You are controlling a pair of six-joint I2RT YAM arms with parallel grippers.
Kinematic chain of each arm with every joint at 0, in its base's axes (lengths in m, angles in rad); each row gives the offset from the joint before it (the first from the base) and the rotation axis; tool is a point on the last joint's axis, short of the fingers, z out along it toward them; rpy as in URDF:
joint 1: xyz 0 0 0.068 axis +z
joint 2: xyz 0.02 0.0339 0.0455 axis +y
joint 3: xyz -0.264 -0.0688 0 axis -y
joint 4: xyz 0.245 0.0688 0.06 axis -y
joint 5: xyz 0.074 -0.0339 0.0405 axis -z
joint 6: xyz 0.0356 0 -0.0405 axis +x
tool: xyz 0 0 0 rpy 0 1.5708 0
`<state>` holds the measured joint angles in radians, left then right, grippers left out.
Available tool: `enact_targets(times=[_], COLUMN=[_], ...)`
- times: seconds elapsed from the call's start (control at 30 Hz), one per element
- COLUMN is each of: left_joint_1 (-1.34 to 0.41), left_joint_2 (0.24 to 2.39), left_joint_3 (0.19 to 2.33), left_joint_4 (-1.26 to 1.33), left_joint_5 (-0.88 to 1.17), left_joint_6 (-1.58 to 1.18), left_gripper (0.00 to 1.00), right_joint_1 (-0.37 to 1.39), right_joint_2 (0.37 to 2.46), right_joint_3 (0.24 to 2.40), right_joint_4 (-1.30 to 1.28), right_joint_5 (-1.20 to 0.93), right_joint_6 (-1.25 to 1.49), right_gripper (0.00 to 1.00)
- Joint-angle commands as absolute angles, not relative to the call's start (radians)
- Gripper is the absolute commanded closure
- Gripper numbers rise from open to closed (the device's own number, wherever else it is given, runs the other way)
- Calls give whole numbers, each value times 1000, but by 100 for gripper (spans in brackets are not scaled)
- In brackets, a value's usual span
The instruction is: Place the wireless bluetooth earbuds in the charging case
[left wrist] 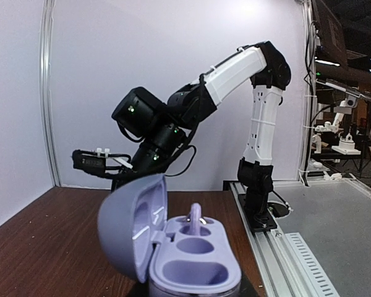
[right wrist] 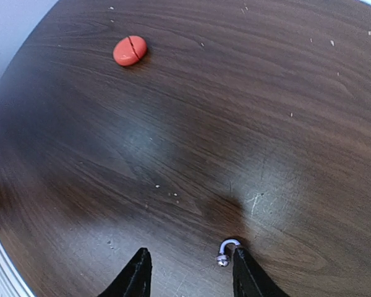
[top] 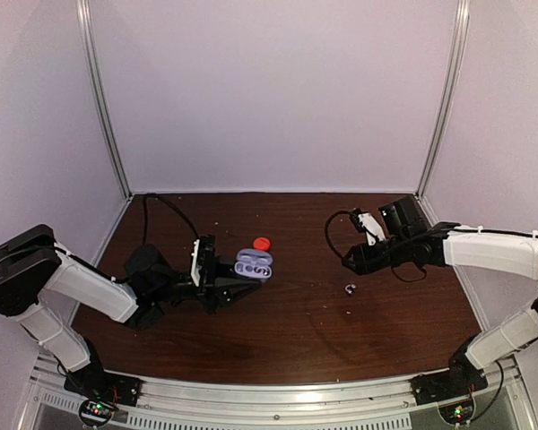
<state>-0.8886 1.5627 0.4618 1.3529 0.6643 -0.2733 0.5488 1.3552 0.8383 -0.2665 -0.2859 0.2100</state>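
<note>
The silver earbud lies flat on the table. In the right wrist view its long axis runs roughly 12 to 6 o'clock, with the hooked end at 12 and the beaded end at 6. The right gripper stands open astride it, and the earbud sits just inside the 3 o'clock finger, not clamped. Seen from above, the earbud is at 4 o'clock of the charging case, which the left gripper clamps with its lid swung open. A closed red case rests at its 1 o'clock.
</note>
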Motion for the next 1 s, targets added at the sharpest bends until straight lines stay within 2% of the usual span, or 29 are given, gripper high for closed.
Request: enact_targets(times=[0.0, 0.17, 0.3, 0.5, 0.73, 0.97], left_joint_1=[-881, -881, -880, -881, -881, -880], left_joint_2=[1573, 1568, 1566, 1572, 1569, 1553], left_joint_3=[456, 456, 453, 457, 459, 447], left_joint_4=[1405, 1389, 1388, 1390, 1390, 1381], left_joint_5=[652, 652, 648, 650, 652, 645], left_joint_6=[-280, -270, -269, -271, -269, -265], left_gripper=[100, 100, 100, 100, 100, 100], right_joint_1=[494, 450, 448, 449, 450, 479], right_joint_2=[1443, 1512, 1530, 1553, 1622, 1694], right_joint_3=[788, 765, 761, 734, 735, 780], right_joint_4=[-181, -124, -137, -141, -93, -62], right_joint_5=[-298, -359, -344, -334, -402, -556], right_joint_6=[222, 230, 222, 218, 222, 174], right_gripper=[52, 45, 44, 51, 50, 61])
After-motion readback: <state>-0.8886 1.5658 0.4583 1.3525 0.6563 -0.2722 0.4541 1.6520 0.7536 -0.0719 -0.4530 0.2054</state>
